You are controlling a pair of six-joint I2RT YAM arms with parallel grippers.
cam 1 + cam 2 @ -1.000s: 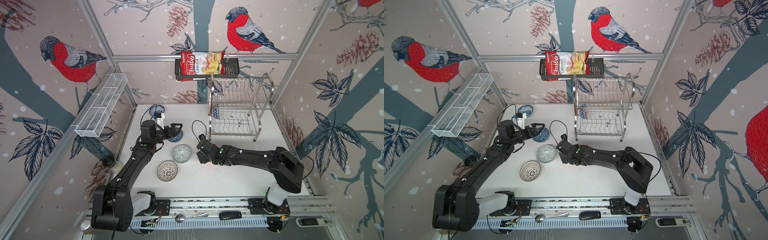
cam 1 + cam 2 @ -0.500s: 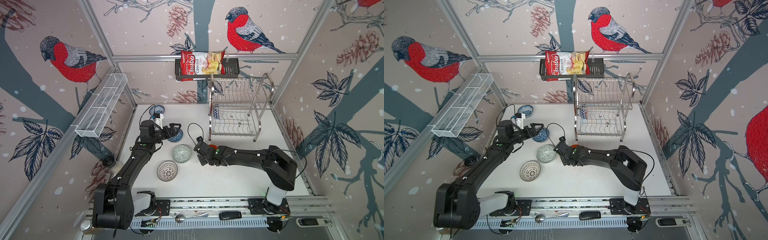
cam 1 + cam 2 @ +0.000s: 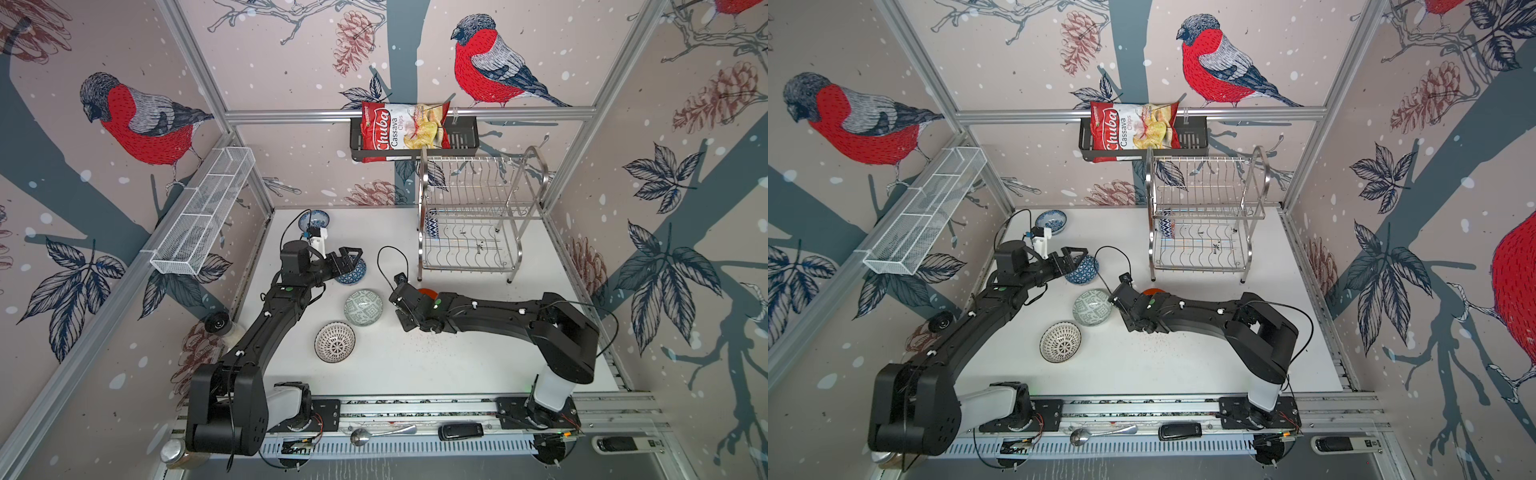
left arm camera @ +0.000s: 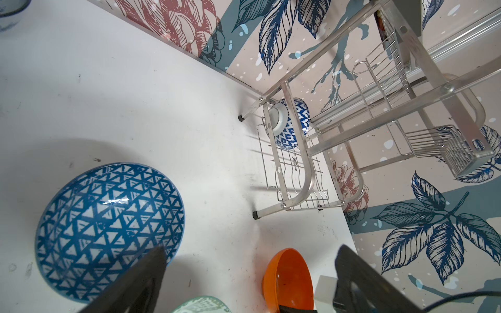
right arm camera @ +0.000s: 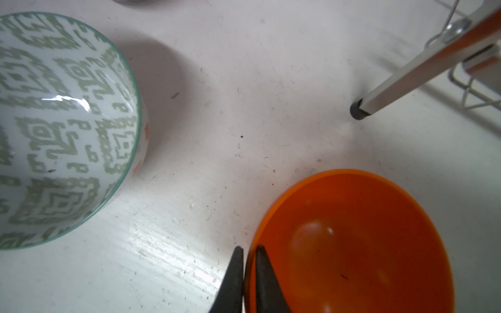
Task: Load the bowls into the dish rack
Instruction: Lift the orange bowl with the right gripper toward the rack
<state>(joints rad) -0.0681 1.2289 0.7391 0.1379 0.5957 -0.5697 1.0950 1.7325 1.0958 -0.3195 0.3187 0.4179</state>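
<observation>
My right gripper [image 5: 248, 248] is shut on the near rim of the plain orange bowl [image 5: 352, 244], one finger inside and one outside. In both top views the bowl [image 3: 426, 293] peeks out from under that wrist, in front of the dish rack [image 3: 469, 183]. My left gripper [image 4: 252, 249] is open above the table, one finger over the edge of the blue triangle-patterned bowl [image 4: 108, 227]. The grey-green bowl [image 3: 363, 307], the black-dotted bowl [image 3: 335, 342] and the blue-floral bowl [image 3: 313, 219] stand on the table. A blue-and-white bowl [image 4: 291, 123] stands on edge in the rack's lower tier.
A black basket with a chips bag [image 3: 405, 131] hangs on the back wall above the rack. A long white mesh basket [image 3: 203, 216] hangs on the left wall. A spoon [image 3: 382, 434] and a black device [image 3: 461, 430] lie on the front rail.
My right gripper slid a little left and closed its jaws on the orange bowl's rim. The left arm has hardly moved and stays open.
</observation>
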